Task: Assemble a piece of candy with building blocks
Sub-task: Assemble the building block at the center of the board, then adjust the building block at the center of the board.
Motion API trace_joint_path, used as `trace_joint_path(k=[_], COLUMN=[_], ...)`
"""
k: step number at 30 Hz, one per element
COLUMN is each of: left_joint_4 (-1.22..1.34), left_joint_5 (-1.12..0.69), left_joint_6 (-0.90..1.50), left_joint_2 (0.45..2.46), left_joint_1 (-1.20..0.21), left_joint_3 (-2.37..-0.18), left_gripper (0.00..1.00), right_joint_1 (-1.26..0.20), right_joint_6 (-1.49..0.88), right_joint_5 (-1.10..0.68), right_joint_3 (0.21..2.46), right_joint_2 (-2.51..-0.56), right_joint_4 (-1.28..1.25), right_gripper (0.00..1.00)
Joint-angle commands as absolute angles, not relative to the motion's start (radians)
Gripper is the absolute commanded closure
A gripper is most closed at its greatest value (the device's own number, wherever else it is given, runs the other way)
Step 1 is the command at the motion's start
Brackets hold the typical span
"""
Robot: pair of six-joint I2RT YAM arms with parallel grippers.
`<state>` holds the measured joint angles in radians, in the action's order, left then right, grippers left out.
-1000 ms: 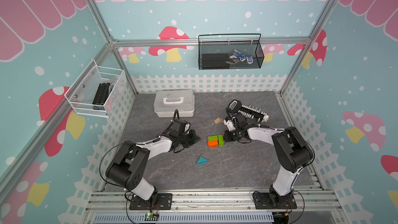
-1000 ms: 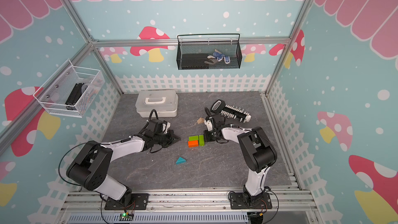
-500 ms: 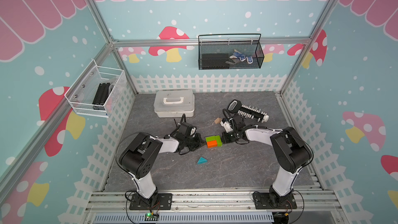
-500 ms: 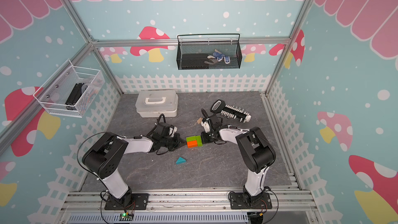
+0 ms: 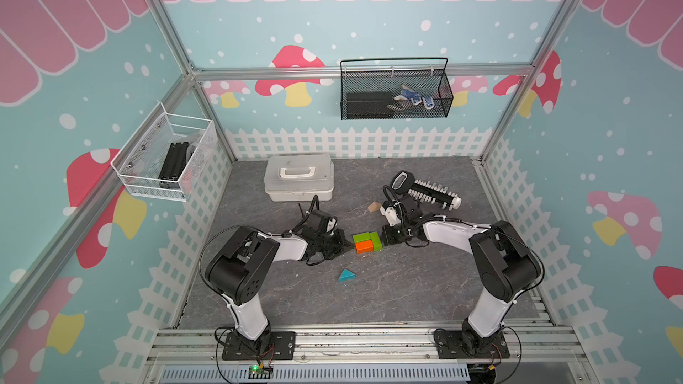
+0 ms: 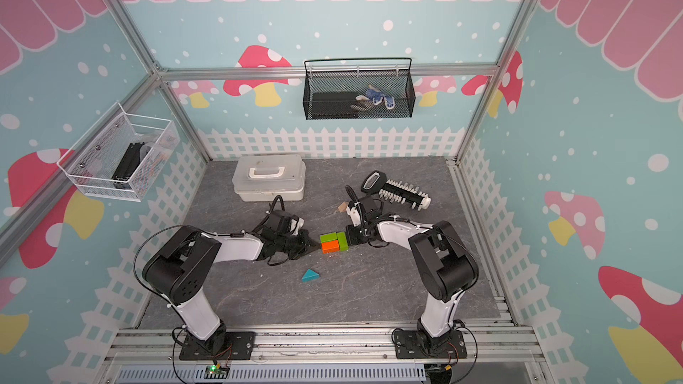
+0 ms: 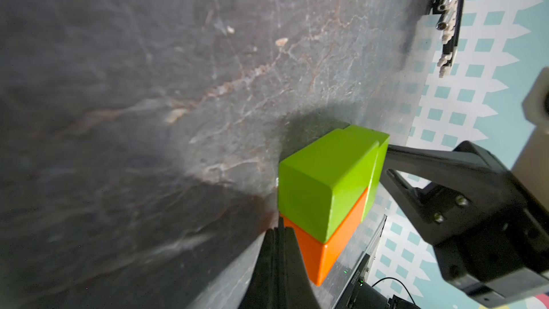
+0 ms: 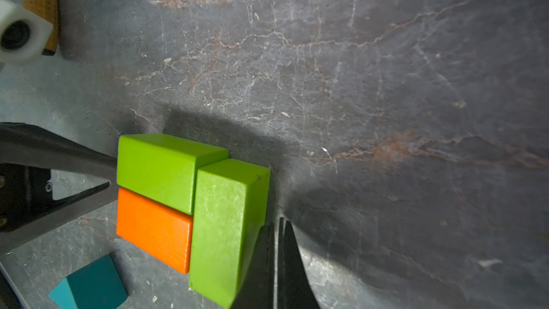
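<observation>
Shut, empty jaws of the left gripper (image 5: 348, 248) and right gripper (image 5: 384, 240) touch the green-and-orange blocks (image 5: 366, 242) mid-frame; teal prism (image 5: 346, 275) lies below, tan prism (image 5: 374, 207) above. At frame left, the mesh basket (image 5: 146, 175) holds something black, perhaps tools.

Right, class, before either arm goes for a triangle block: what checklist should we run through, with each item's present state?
1. Orange block and lengthwise green block touching side by side: ok.
2. Crosswise green block against their ends: ok.
3. Left end effector shut, tip at the orange block: ok.
4. Right end effector shut, at the crosswise green block: ok.
5. Teal triangle free, apart from the other blocks: ok.
6. Tan triangle clear to grasp: cannot tell, right arm overlaps it.
</observation>
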<state>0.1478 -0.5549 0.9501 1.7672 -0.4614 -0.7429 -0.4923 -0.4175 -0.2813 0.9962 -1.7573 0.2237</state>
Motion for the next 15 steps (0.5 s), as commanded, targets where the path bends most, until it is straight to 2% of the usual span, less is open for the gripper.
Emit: trace_joint_path(k=[1,4,11,13,15], left_joint_4=[0.068,-0.043,-0.191,-0.215,-0.265], left_joint_5=[-0.567,-0.532,-0.321,-0.292,-0.291], left_joint_6=[0.898,0.826,0.69,0.656,0.62], left_joint_2=[1.718,1.651,1.437,1.412,1.418], left_joint_1=[-0.418,-0.363,-0.301,-0.294,-0.28], left_joint_3=[-0.766,-0.775,-0.822,-0.839,-0.86], left_gripper=[1.0,1.0,0.98,0.95,0.99], right_joint_1=[-0.501,-0.527,-0.665,-0.712,-0.765], right_joint_6=[-0.404,-0.398,-0.452,-0.502,-0.566], right_joint_5=[-0.243,-0.192,-0.046,-0.021,0.018], right_joint_3=[0.977,0.948,0.938,0.92,0.895], right_joint_2=[-1.706,-1.623,-1.443,-1.409,-1.373], right_joint_4=[0.278,0.308,0.431,0.422,0.401], right_gripper=[1.0,1.0,0.66,0.64,0.66])
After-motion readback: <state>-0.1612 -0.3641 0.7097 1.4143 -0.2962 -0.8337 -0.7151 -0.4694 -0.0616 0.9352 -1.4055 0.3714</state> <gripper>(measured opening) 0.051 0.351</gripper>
